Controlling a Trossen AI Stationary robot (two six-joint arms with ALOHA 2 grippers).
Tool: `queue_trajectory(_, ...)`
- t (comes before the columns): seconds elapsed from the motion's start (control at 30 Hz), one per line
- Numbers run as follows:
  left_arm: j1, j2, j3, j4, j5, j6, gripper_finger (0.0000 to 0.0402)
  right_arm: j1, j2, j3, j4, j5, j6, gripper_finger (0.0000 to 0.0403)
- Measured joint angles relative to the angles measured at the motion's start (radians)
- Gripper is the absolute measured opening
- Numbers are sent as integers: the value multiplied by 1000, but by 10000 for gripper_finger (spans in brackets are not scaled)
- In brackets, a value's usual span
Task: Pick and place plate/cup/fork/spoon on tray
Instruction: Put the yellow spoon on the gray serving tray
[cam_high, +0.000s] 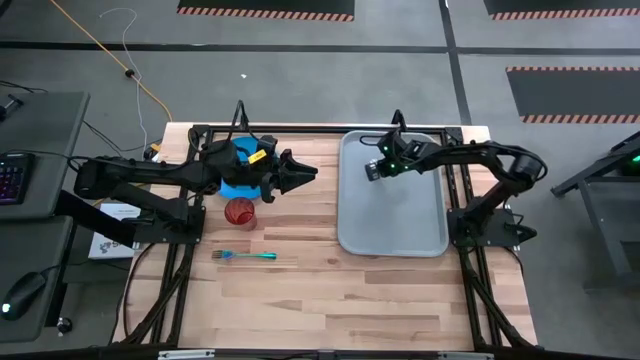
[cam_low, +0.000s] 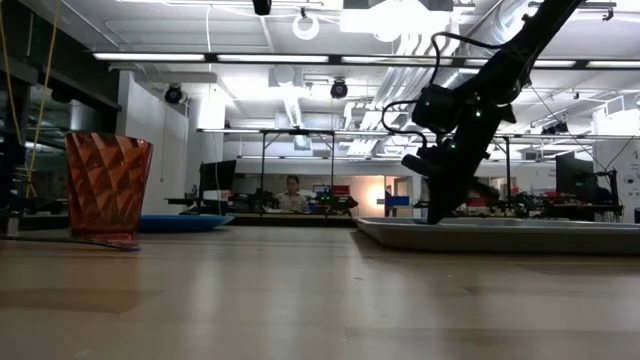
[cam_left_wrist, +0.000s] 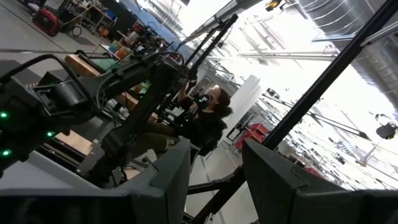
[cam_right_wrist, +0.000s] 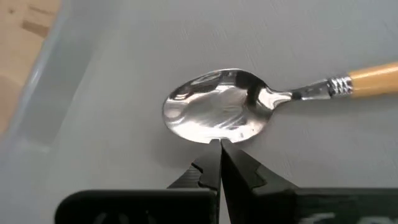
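On the worktop (cam_high: 330, 290) the tray (cam_high: 392, 235) lies to the right, with the spoon (cam_right_wrist: 214, 112) lying in it and the right gripper (cam_right_wrist: 219, 149) just at the side edge of the spoon's bowl, over the tray's far left part. To the left sits the plate (cam_high: 240, 170) at the far side under the left arm, whose left gripper (cam_high: 305, 172) points toward the tray. The cup (cam_high: 240, 213) stands just in front of the plate, and the fork (cam_high: 245, 256) lies nearer the front edge, apart from the cup.
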Motion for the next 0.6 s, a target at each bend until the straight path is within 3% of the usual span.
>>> queue_trajectory(0.27,6,0,0,0,0,0,136,0,89,0,165,-45,44,0)
queue_trajectory(0.6,7,0,0,1,0,-19,136,-29,77,1,155,-64,-7,0)
